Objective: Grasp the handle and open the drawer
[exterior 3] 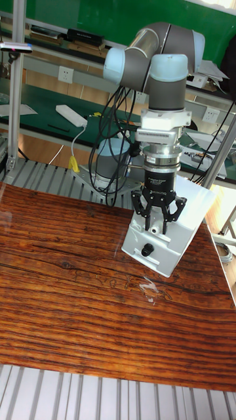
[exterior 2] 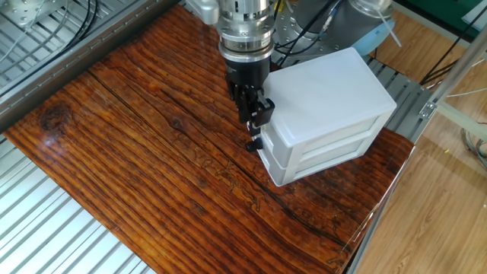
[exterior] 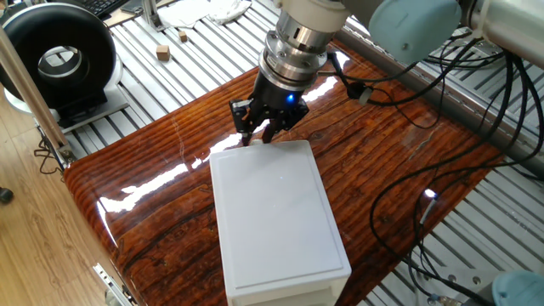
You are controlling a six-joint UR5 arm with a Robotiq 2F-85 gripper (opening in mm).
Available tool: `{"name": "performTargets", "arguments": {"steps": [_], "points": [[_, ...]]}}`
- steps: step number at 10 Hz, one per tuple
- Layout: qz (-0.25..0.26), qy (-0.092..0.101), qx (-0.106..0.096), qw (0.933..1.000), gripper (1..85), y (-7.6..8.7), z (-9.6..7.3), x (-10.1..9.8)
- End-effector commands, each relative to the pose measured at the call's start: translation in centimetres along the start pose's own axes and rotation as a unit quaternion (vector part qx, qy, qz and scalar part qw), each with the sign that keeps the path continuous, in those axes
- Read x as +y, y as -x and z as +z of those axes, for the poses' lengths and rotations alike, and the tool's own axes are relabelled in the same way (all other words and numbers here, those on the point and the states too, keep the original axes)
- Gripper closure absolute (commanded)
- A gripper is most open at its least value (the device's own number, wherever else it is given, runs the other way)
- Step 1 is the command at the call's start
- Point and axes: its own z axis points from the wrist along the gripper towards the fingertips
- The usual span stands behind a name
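Gripper (exterior 3: 155,223) sits at the upper drawer (exterior 2: 323,131) front of the white box (exterior: 276,212) on the counter (exterior 2: 137,152), open around the handle, not yet pinched on it; once it is, pull straight out, level, without twisting.

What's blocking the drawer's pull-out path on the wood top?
Nothing visible. The claw is at the white box's front face; beyond it, the wooden tabletop in front of the drawer is bare. The handle itself is visible between the fingers.
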Motion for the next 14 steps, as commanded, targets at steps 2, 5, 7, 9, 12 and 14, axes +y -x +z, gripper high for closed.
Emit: {"name": "performTargets", "arguments": {"steps": [2, 5, 7, 9, 12, 14], "points": [[0.008, 0.015, -0.009, 0.9998, 41.0, 0.3, 0.3, 0.5], [0.009, 0.012, -0.007, 0.9999, 44.3, 0.1, 0.5, 0.4], [0.003, 0.011, 0.000, 0.9999, 45.3, -0.3, 0.6, 0.2], [-0.010, 0.011, 0.009, 0.9998, 45.3, -0.8, 0.7, -0.1], [-0.017, 0.002, 0.000, 0.9999, 46.0, -0.9, 1.4, -0.5], [-0.015, 0.002, 0.000, 0.9999, 53.7, -0.9, 1.4, -0.4]]}}
